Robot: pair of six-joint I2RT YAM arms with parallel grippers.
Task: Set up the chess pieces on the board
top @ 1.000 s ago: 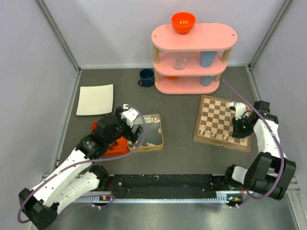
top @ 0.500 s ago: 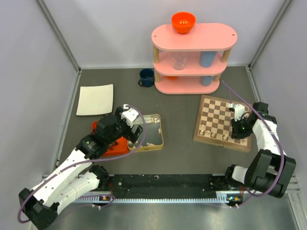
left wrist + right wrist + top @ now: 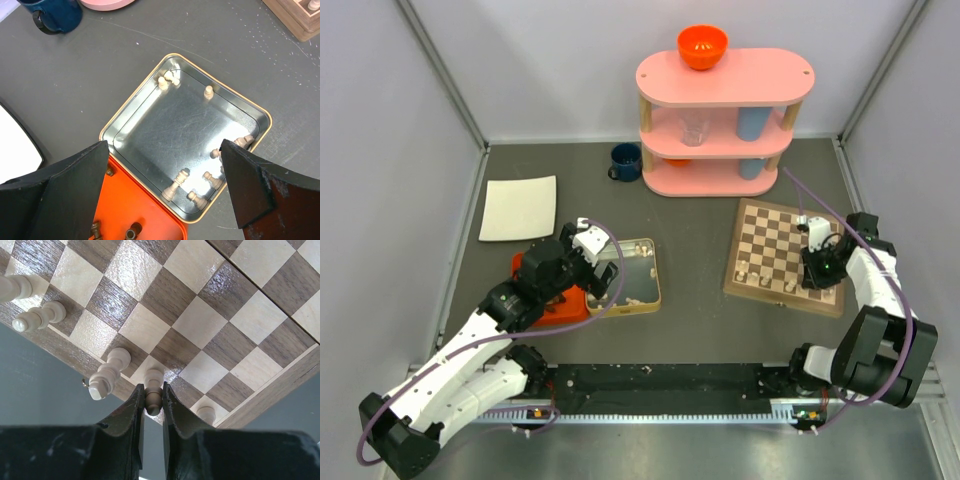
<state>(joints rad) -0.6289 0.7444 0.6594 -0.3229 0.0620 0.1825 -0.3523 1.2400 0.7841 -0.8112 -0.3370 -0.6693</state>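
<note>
Against the picture from a second ago I see almost no change. My right arm's elbow sits a touch further left, its wrist hangs over the same near-right corner of the board (image 3: 770,235), and my left arm has the same pose.

The right gripper (image 3: 153,394) is clamped on one cream piece (image 3: 153,379), a finger pressed to each side of it, on the board's near edge row. Counting that one, the right wrist view shows five cream chessmen on the board. Two are at the upper left, a tall one (image 3: 107,372) is just left of the held piece, and a round-headed one (image 3: 206,414) is just right of it.

The left gripper (image 3: 164,150) hangs with its fingers spread wide above the silver tin (image 3: 185,125) and holds nothing. In the tin I count eight cream pieces. Two touch in the far corner (image 3: 167,81), one stands alone near them, and five are scattered toward the right and near sides, several of them lying flat (image 3: 176,185). The orange tray (image 3: 135,200) touches the tin's left side, and I can make out three dark pieces (image 3: 132,232) in it.

There is one board, flat and square, on the right of the table in front of the pink shelf (image 3: 725,120). It has glossy dark brown and cream checks with visible grain and a light wood border.
</note>
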